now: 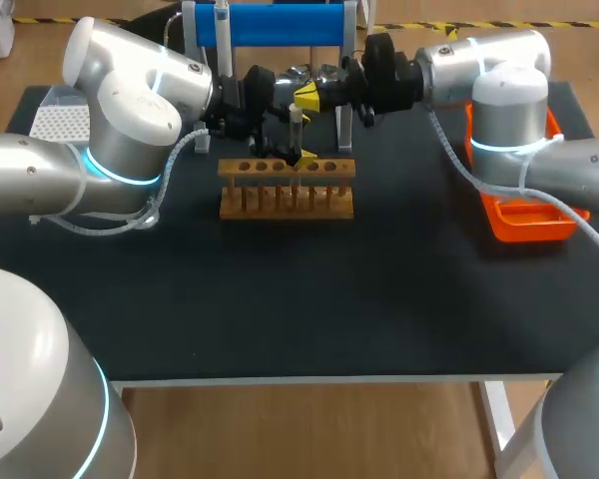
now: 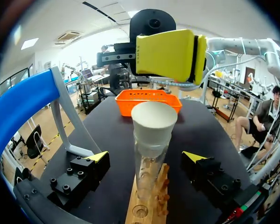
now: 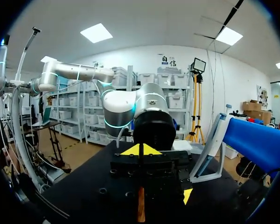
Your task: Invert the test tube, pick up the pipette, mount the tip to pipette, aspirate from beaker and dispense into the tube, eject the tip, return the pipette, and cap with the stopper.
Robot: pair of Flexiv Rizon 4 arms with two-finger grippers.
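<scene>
Left gripper point(image 2: 148, 157): spread wide and low over the rack, one finger on each side of the tube, touching neither side.
Test tube point(image 2: 146, 173): upright in a hole of the wooden rack point(image 2: 154, 205), between those fingers.
Stopper point(image 2: 154, 122): white and tapered, seated in the tube's mouth; depth of seating not readable.
Right gripper point(image 2: 191, 53): just above the stopper and apart from it, fingers drawn together on nothing.
Right of the rack: orange tray point(image 2: 148, 99) at the right side of the dark surface point(image 2: 107, 140).
Stage, as a guess: capping, with the stopper placed but perhaps not pressed home.
Risk: tilting the tube in its hole, or cocking the stopper, through an off-centre push from above; cracking the glass against the rack through too hard a push; dragging the tube sideways through uneven closing of the left fingers.
Left wrist view only: the gap between stopper and right gripper, and the clearance beside the tube.
Head view only: both arms meeting over the rack, blue stand point(image 1: 280, 25) behind it.
Right wrist view: own fingers meeting along a seam; tube hidden.
</scene>
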